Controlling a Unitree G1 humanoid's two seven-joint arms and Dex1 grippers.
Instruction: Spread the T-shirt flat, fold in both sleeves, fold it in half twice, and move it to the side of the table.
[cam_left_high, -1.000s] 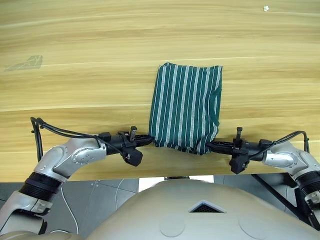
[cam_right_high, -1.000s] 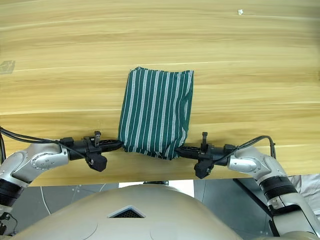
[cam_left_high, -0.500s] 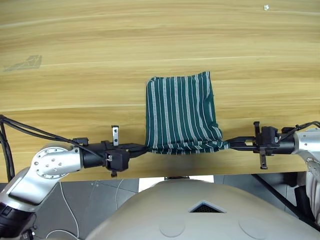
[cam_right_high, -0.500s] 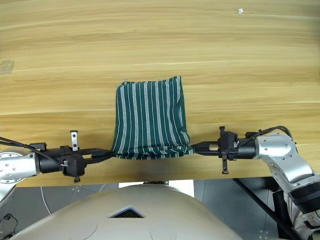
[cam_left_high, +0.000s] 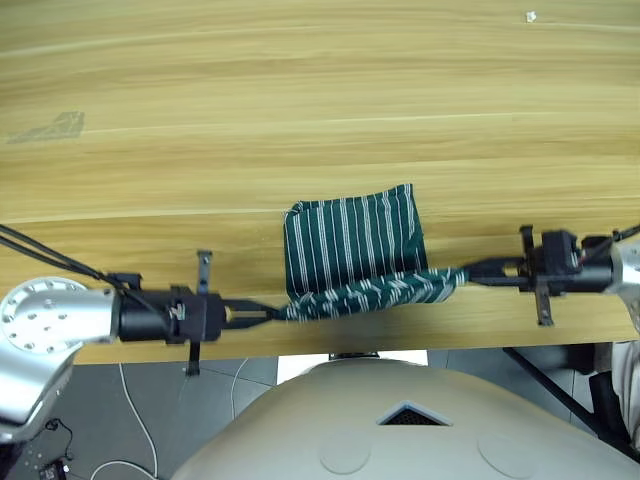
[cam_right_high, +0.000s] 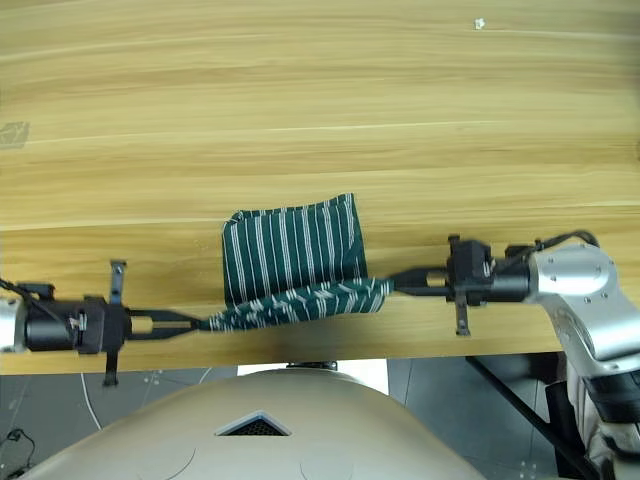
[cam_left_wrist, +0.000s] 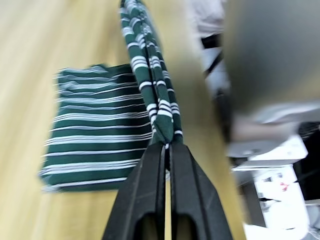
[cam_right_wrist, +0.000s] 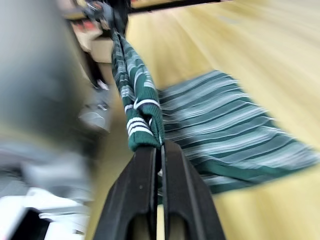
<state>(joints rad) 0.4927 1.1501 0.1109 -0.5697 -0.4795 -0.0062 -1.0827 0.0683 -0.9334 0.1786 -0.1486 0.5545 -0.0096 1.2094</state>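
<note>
Now both jaws pinch T-shirt (cam_left_high: 352, 243) near edge, lifted taut; jaws farther apart than before.

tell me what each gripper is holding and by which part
Both hold the T-shirt by its near edge: left gripper shut on the left corner, right gripper on the right corner, edge taut between them.

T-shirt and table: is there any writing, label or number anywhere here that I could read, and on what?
No text can be read anywhere.
The T-shirt bears only white stripes on green.
The table shows wood grain, a faint grey patch and a small white scrap, neither lettered.
Left wrist view: a white object beyond the table edge has a red mark, too blurred to read.
</note>
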